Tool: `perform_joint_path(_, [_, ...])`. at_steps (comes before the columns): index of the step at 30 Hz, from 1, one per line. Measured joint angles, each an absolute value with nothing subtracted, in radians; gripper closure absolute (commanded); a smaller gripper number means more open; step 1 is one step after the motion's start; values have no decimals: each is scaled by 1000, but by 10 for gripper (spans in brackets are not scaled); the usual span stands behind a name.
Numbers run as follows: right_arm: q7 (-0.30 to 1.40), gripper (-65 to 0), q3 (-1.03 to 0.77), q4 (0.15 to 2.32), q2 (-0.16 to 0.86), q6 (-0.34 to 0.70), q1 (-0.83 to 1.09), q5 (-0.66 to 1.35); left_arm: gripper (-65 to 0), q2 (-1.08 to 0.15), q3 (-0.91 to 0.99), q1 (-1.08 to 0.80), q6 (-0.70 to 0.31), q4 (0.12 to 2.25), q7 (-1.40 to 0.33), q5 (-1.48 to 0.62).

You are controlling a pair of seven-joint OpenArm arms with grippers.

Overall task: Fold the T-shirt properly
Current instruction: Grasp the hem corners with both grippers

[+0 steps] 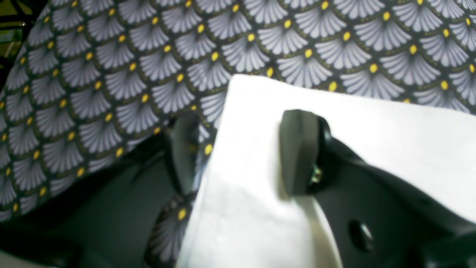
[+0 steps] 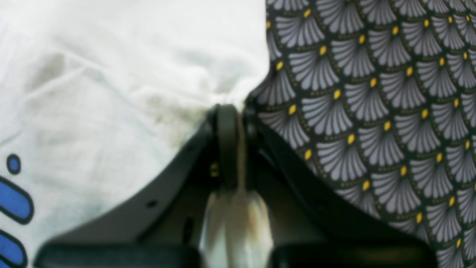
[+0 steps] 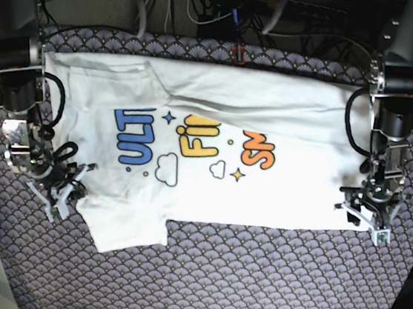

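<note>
- Left wrist view: your left pincer (image 1: 241,152) stands spread around a corner of the T-shirt (image 1: 334,123), one pad on top of the white cloth and the other down beside the edge over the patterned desk cover (image 1: 111,74). Nothing is pinched here. Before you close, slide the lower pad under the hem so you catch every layer of that corner.
- Right wrist view: your right pincer (image 2: 234,141) is clamped tight on the T-shirt's (image 2: 111,93) edge, with a bunch of white cloth pushed through behind the pads. That looks like a firm hold; a lift should start gently so the bunch doesn't slip out.
- Base view: the T-shirt (image 3: 262,191) lies spread across the desk (image 3: 252,279), print facing up, one sleeve poking out toward the camera. The right pincer (image 3: 58,182) sits at the sleeve-end edge on the left of this view, the left pincer (image 3: 368,210) at the opposite bottom corner. I'd wait until both corners are held, then raise them together and level so the fold line stays straight.
</note>
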State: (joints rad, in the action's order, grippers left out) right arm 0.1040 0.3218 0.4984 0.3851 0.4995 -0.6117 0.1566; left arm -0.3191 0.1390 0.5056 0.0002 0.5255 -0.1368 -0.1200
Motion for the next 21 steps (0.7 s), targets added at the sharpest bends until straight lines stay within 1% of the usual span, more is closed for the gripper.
perform_joint_path(5, [104,0,322,498,385,500,-612,157,-341,-319,139,505,0,522,-132,-120])
perform_joint_path(7, [104,0,322,498,385,499,-612,157,-311,-319,139,509,-1,495,-106,-128])
perform_joint_path(8, [104,0,322,498,385,500,-612,157,-274,-319,139,511,-4,484,-98,-130])
perform_joint_path(10, [104,0,322,498,385,500,-612,157,-166,-318,139,513,-8,477,-94,-131])
perform_joint_path(12, [104,0,322,498,385,500,-612,157,-22,-317,139,513,-7,477,-96,-131])
perform_joint_path(13, [104,0,322,498,385,500,-612,157,0,-317,139,513,-8,477,-96,-127])
perform_joint_path(14, [104,0,322,498,385,499,-612,157,-2,-317,139,513,-7,477,-96,-128])
perform_joint_path(15, [104,0,322,498,385,500,-612,157,-21,-317,139,513,-7,477,-96,-127])
perform_joint_path(18, [103,0,322,498,385,500,-612,157,-2,-317,139,513,-7,477,-96,-127])
perform_joint_path(21, [109,0,319,508,385,500,-611,155,-5,-317,139,513,-4,484,-104,-127])
